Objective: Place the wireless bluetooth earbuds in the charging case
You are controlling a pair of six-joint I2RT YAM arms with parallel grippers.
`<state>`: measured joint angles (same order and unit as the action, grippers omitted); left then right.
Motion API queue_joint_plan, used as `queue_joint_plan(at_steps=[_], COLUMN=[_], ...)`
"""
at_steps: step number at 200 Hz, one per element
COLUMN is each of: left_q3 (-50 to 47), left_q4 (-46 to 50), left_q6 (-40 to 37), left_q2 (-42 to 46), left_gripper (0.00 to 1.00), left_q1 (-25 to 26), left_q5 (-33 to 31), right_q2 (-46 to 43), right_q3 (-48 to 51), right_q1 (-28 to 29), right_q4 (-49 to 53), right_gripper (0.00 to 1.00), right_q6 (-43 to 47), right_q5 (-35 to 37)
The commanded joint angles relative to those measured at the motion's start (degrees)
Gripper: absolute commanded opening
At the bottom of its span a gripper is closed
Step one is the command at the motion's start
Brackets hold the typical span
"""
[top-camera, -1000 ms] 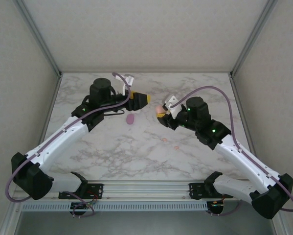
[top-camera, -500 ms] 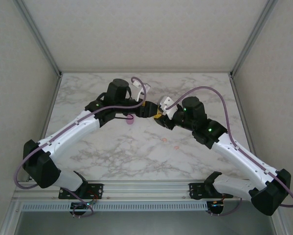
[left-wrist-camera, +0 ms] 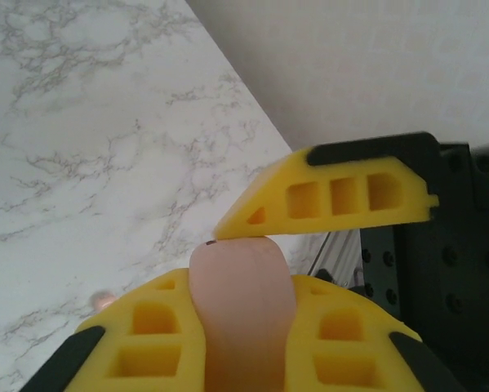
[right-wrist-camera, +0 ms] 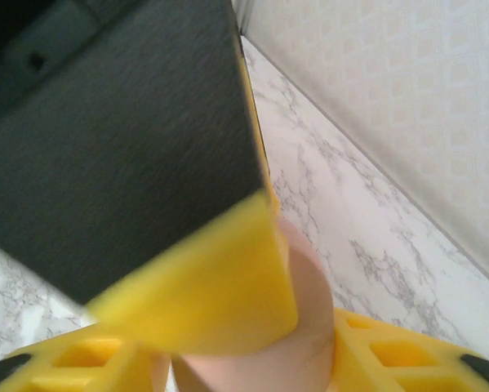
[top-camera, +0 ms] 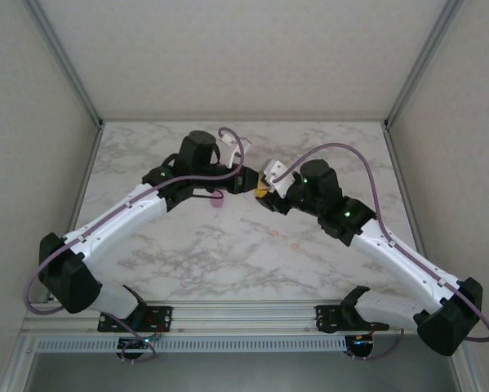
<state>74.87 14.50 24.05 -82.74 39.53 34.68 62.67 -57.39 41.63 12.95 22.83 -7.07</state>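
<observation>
- White marble-patterned tabletop (top-camera: 187, 261), grey veins.
- 3 pale beige textured walls (top-camera: 244, 57) around it.
- Grey metal posts (top-camera: 63, 61) at the back corners.
- Soft, even light.

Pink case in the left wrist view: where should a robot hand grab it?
Probably across its broad faces, coming in lengthwise. The pink case is a smooth long pebble, and the left gripper pinches it so, one finger below, one on top.

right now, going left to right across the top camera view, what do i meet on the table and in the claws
purple case → left claw, shut on the peach case → first peach earbud → second peach earbud; the right claw overlaps the left one, so it's left out
</observation>
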Motion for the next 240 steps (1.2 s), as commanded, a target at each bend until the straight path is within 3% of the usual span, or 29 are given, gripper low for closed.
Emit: queue_joint_plan(at_steps=[1, 83, 142, 182, 222, 240], left_q3=[-3.15, -6.04, -4.48, -3.95, -3.94, -3.77], left_q4=[-9.97, -21.00, -21.33, -20.30, -19.70, -19.61], left_q6=[10.76, 23.55, 24.30, 24.21, 24.17, 24.16], left_q2=[3.38, 5.75, 5.51, 5.22, 5.42, 5.31], left_gripper=[0.05, 0.08, 0.09, 0.09, 0.09, 0.09], left_q1=[-2.87, -3.58, -3.58, -3.58, -3.58, -3.58], left_q5=[1.54, 10.17, 14.00, 14.15, 13.89, 13.82], right_q2=[-5.60, -5.66, -3.72, -3.13, -4.35, -4.51], right_q3=[4.93, 7.18, 4.88, 4.12, 4.20, 3.78], right_q1=[-0.53, -4.68, -8.62, -8.80, -9.00, -9.04], right_q4=[-6.55, -19.83, -20.69, -21.15, -20.74, -19.19], right_gripper=[0.53, 0.59, 0.55, 0.52, 0.53, 0.48], right_q6=[2.27, -0.03, -1.15, -0.62, 1.02, 1.86], right_q5=[-0.46, -11.86, -21.57, -23.32, -20.66, -20.74])
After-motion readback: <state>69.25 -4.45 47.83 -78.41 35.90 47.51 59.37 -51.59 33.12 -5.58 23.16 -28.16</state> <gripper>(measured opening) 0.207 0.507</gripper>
